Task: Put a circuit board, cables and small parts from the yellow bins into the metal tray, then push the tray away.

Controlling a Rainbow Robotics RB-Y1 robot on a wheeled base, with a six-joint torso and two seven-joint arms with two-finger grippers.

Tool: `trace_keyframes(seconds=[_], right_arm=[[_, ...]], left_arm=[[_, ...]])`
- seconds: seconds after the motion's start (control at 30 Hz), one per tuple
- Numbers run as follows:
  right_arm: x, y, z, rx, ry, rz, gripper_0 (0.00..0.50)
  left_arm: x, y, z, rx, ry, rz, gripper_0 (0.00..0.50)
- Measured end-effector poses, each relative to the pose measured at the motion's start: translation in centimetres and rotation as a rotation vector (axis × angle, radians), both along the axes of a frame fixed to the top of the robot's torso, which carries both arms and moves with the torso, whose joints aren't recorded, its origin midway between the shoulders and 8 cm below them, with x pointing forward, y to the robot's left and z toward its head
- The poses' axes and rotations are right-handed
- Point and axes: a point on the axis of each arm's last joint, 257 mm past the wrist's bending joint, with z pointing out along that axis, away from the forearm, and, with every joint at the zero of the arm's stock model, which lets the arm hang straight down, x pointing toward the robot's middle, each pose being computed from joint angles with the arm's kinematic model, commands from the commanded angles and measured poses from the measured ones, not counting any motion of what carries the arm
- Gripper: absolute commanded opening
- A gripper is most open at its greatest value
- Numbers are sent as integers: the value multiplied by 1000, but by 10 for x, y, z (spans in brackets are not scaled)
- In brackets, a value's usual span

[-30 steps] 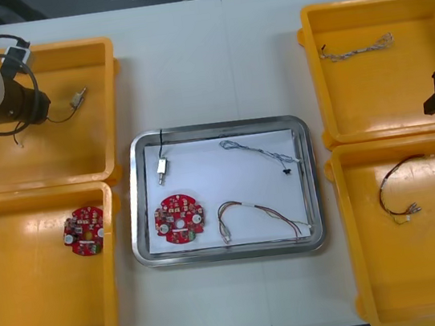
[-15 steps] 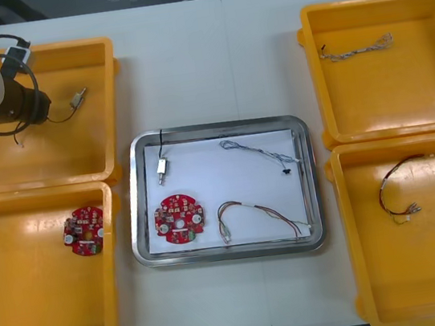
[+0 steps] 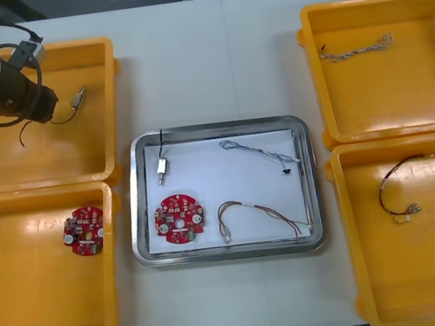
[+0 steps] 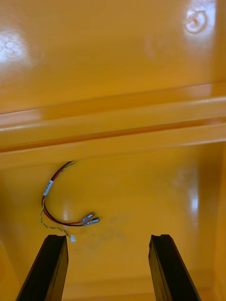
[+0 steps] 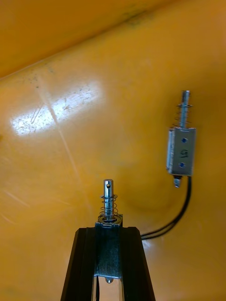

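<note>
L gripper (image 5: 108, 231): clamped on small metal part (image 5: 108, 207), inside far-left yellow bin (image 3: 53, 145).
Part handling: rigid, light, smooth metal, likely slippery; sprung pin on top. Grip flat body, not pin.
Nearby: 2nd metal part (image 5: 181, 150) just beside; its black lead (image 5: 186, 202) runs toward fingers, may snag on lift.
R gripper (image 4: 107, 238): fingers apart, above red and yellow cable (image 4: 47, 187) in near-right yellow bin (image 3: 426, 263).
Metal tray (image 3: 138, 223): centre; already holds circuit board (image 3: 179, 219), cables (image 3: 261, 153), one part.

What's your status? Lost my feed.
Left gripper shut on small metal part, far-left yellow bin. Right gripper open over near-right yellow bin, red and yellow cable ahead. Second small metal part lies apart; its black lead may snag.
</note>
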Motion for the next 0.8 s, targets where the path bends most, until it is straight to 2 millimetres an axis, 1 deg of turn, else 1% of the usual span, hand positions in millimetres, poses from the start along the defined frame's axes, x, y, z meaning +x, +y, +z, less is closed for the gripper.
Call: trace_keyframes(seconds=[0.1,0.23,0.33,0.57,0.67,0.8], right_arm=[[5,6,-1,1,-20,42,500],[9,8,-1,11,-41,43,500],[8,7,-4,12,-39,41,500],[4,3,-10,2,-28,38,500],[3,2,-11,2,-26,37,500],[3,2,-12,1,-25,37,500]], left_arm=[[-8,-7,7,-12,22,-12,0],[-19,-16,17,-18,49,-32,0],[-29,-24,25,-4,67,-56,0],[-50,-51,47,22,63,-119,0],[-60,-62,53,-12,58,-90,0],[-73,-77,59,-106,47,22,0]])
